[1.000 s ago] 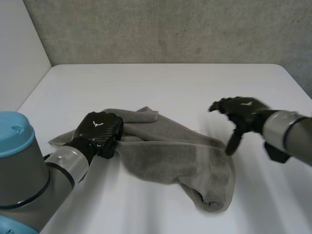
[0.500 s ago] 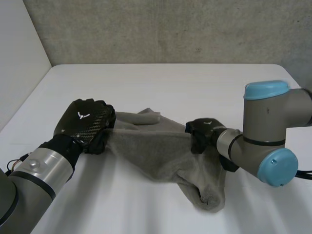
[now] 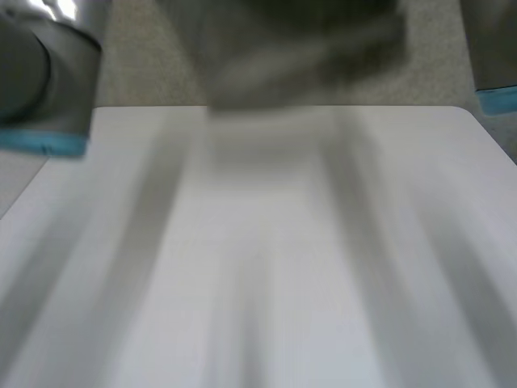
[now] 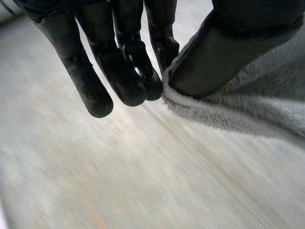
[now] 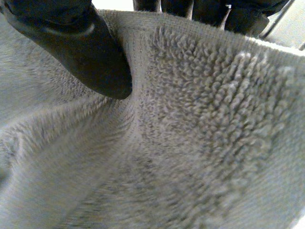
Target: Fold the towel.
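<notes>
The towel (image 3: 299, 48) is up in the air, a grey mass hanging high above the far part of the desk (image 3: 266, 267) and touching it nowhere that I can see. It hangs between the two arms, the left arm (image 3: 40, 81) on one side and the right arm (image 3: 493, 56) on the other.

The left hand (image 4: 119, 62) holds it by a pinch: the thumb (image 4: 233, 52) presses the hem of the towel against the nearest finger, while the other fingers are straight and free beside it. The right hand (image 5: 81, 52) also holds the towel, with its thumb pushed into the pile just below the top edge and its fingers (image 5: 209, 9) behind that edge. The cloth wrinkles under this thumb. Whether either hold is at a corner, I cannot tell.

I judge the left side to be the weak one. That pinch takes only the very border of the cloth, so a quick swing or a hard pull from the other arm could draw the hem out. The towel would then hang from one hand and fall in a heap. Also, if the two hands are not on matching corners, the towel may come down twisted, and the fold would be crooked.
</notes>
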`<state>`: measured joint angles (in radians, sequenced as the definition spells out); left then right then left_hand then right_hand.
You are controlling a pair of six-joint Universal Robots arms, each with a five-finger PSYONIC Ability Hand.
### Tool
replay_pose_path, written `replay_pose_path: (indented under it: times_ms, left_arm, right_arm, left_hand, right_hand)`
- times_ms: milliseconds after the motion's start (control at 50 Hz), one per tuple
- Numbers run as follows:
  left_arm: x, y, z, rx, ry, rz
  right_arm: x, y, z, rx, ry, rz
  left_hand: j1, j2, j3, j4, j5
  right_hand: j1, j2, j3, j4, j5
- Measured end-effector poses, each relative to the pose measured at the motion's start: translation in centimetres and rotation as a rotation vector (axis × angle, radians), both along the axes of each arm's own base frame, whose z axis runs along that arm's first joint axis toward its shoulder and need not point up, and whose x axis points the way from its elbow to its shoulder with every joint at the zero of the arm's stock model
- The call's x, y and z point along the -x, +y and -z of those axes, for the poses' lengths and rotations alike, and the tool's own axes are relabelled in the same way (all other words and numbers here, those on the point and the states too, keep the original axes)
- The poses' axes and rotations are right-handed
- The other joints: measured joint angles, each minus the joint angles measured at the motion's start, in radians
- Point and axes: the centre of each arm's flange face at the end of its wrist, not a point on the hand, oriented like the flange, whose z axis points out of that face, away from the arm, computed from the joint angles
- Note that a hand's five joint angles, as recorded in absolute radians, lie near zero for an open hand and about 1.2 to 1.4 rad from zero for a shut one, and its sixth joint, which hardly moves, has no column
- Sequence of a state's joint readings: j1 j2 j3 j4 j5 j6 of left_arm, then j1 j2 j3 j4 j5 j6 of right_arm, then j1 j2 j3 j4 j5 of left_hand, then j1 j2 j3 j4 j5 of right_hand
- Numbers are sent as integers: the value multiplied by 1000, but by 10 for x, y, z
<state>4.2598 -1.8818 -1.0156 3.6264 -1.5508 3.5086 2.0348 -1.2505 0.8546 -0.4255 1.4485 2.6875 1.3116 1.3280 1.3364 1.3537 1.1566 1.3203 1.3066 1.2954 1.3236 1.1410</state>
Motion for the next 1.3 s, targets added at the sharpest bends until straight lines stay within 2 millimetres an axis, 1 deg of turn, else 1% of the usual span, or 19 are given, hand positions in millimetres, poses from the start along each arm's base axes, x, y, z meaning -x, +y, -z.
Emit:
replay_pose_path:
  times_ms: [40,80,100,140,160,220,280,320,360,420,480,580,700,820,860,920,980,1120,1300]
  left_arm:
    - [-5,7,-17,41,49,8]
    - [-9,13,-21,45,87,30]
    - [-10,14,-19,37,92,37]
    - [-10,16,-1,-19,87,62]
    - [-10,16,5,-37,81,67]
    - [-6,16,50,-147,19,98]
    - [-2,19,108,-272,-74,138]
    - [-2,22,131,-318,-110,153]
    - [-1,28,166,-383,-164,175]
    - [-3,37,205,-450,-218,190]
    - [-6,44,233,-497,-255,193]
    - [-11,55,258,-543,-300,184]
    - [-15,58,263,-552,-325,167]
    - [-16,56,258,-541,-323,158]
    - [-16,55,258,-539,-321,157]
    - [-15,52,261,-542,-322,156]
    - [-14,49,269,-559,-328,156]
    - [-13,37,291,-611,-344,148]
    - [-20,30,308,-676,-355,131]
  right_arm:
    - [2,3,3,10,-5,-1]
    - [1,4,21,-32,28,-16]
    - [0,4,28,-52,44,-22]
    - [-3,4,60,-145,114,-48]
    - [-4,4,67,-169,131,-55]
    - [-7,5,110,-301,222,-80]
    - [-6,8,158,-452,322,-88]
    - [-5,10,174,-502,356,-87]
    - [-2,13,201,-584,409,-83]
    - [2,20,227,-671,459,-82]
    - [6,28,249,-739,493,-84]
    - [12,43,276,-829,533,-92]
    - [19,54,291,-906,560,-82]
    - [31,56,291,-957,554,-40]
    - [37,55,288,-969,540,-17]
    - [52,52,280,-988,492,25]
    - [61,51,275,-1001,450,43]
    - [81,44,268,-1021,368,80]
    - [88,40,268,-1033,350,89]
  left_hand:
    - [0,2,1,0,0]
    - [0,2,1,0,8]
    - [0,3,1,0,10]
    - [0,4,1,0,12]
    - [0,5,1,0,12]
    - [0,5,1,0,13]
    - [0,5,1,0,13]
    - [0,5,1,0,13]
    - [0,5,1,0,13]
    - [1,5,1,0,13]
    - [1,5,1,0,13]
    - [1,5,1,0,12]
    - [1,5,1,0,13]
    - [1,5,1,0,13]
    - [-66,-77,-81,-85,-66]
    - [-433,-454,-452,-463,-444]
    - [-608,-617,-616,-636,-631]
    - [-633,-635,-634,-659,-669]
    - [-633,-635,-634,-660,-669]
  right_hand:
    - [0,0,1,0,0]
    - [0,0,2,1,0]
    - [0,0,4,1,0]
    - [0,0,7,2,0]
    - [0,0,7,4,0]
    - [0,2,13,7,0]
    - [0,2,16,7,0]
    - [0,2,16,7,0]
    - [0,2,16,7,0]
    - [1,2,16,7,0]
    - [1,2,16,7,0]
    - [1,2,20,7,0]
    - [1,2,26,7,0]
    - [1,2,27,7,3]
    - [1,2,27,7,3]
    - [1,2,27,7,3]
    - [1,2,27,7,3]
    - [1,2,27,7,3]
    - [1,2,27,7,3]
